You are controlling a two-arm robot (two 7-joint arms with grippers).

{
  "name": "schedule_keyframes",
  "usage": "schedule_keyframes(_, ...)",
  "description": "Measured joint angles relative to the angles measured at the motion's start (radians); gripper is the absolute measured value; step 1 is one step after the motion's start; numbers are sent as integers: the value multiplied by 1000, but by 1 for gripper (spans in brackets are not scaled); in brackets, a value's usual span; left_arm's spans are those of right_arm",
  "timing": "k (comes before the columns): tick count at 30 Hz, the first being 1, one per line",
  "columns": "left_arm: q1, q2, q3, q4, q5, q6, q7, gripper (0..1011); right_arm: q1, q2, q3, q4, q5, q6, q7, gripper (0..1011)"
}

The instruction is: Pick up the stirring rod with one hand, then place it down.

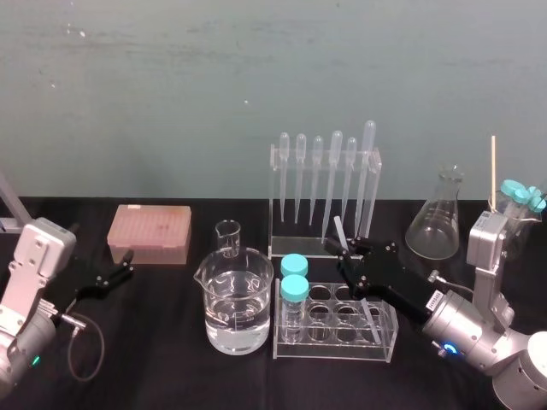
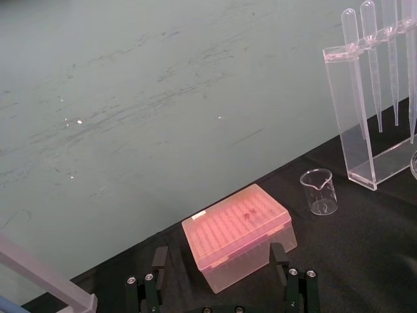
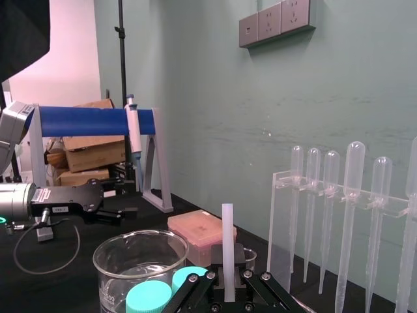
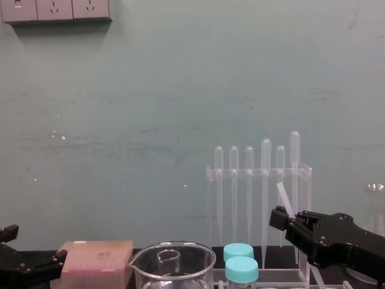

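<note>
Black tabletop (image 1: 171,367), scuffed teal wall (image 1: 256,68) behind it. The chest view has wall sockets (image 4: 57,9) high on the left. The right wrist view adds the room off to the left: blue bar on a stand (image 3: 91,122), cardboard boxes (image 3: 91,150), black pole (image 3: 122,65). On the table, left to right: pink tip box (image 1: 149,232); small beaker (image 1: 228,237) just behind the big beaker (image 1: 235,307), which is part-filled with clear liquid; pipette rack (image 1: 325,196) on the far side; tube rack (image 1: 338,323) on the near side with two blue-capped tubes (image 1: 294,278); conical flask (image 1: 438,224) far right. Right gripper (image 1: 359,259) sits above the tube rack, in front of the pipette rack, pinching the stirring rod (image 1: 340,232) around mid-length. The rod is off the table and tilted in the head and chest views, with its top end leaning left and its lower end running down over the tube rack; can't tell if it touches the rack. The right wrist view shows the clamp best, with the rod standing between the two fingers. Left gripper (image 1: 126,265) sits low at the left, near the tip box but apart from it. The left wrist view shows its fingers spread, with the tip box beyond them.
</note>
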Motion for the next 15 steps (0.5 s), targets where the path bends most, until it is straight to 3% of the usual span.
schedule_keyframes(10, 0, 0, 0, 0, 0, 0, 0, 1000, 0, -1, 2, 0, 0, -2, -1, 80)
schedule_keyframes(15, 0, 0, 0, 0, 0, 0, 0, 1000, -1, -1, 2, 0, 1, -4, -1, 239)
